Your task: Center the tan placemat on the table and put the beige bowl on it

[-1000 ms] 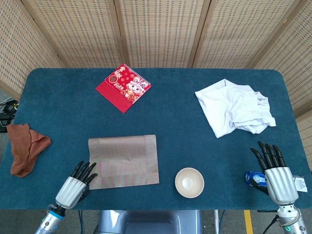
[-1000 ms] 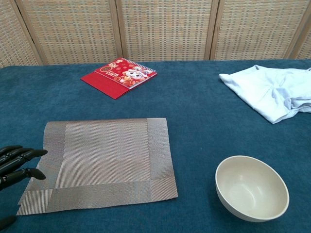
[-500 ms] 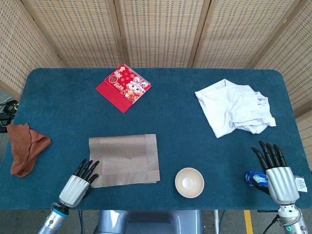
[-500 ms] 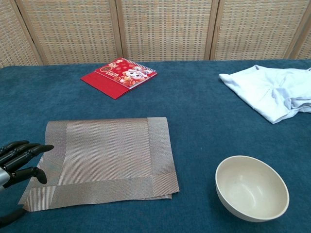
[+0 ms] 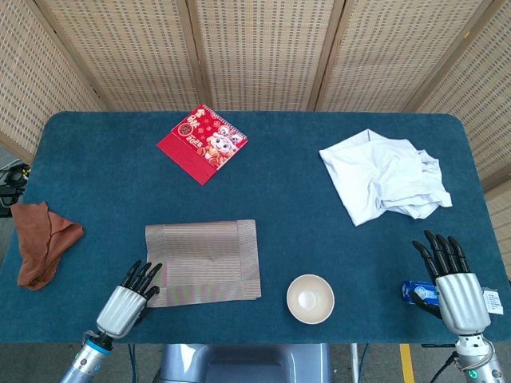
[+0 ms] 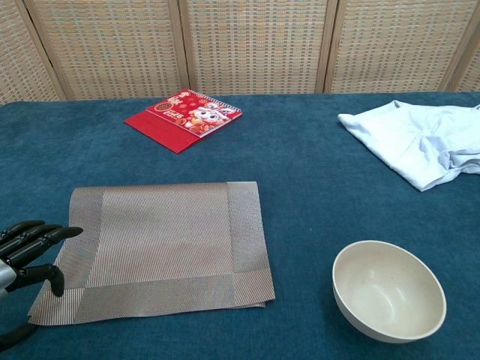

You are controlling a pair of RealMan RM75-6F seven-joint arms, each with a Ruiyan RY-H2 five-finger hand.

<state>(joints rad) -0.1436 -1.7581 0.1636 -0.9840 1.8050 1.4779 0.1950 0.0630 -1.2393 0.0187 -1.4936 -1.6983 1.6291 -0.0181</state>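
The tan placemat (image 5: 203, 262) is lying flat in the lower left-centre of the head view, off centre on the blue surface (image 5: 279, 183). The beige bowl (image 5: 310, 298) is sitting just right of it, near the bottom edge, apart from the mat. We are reading the left hand (image 5: 128, 299) as spread, holding nothing, fingertips (image 6: 71, 232) reaching over the mat's lower left corner; we cannot tell if they are actually pressing it.

Risks, as we are judging them:
- Mat is thin and limp; dragging it by one corner is likely bunching or folding it rather than sliding it. The chest view is already showing the near right corner lifting slightly.
- Pushing the mat rightward is risking a bump into the bowl, nudging it toward the near edge.
- Fingertips slipping on the woven face could be leaving the mat skewed.

The right hand (image 5: 455, 283) is resting at lower right, fingers spread, next to a small blue packet (image 5: 417, 293); it is gripping nothing. Reaching for the bowl from there could be knocking that packet. The white cloth (image 5: 383, 175), red booklet (image 5: 202, 142) and brown rag (image 5: 41, 239) are sitting well apart, unlikely to be interfering.
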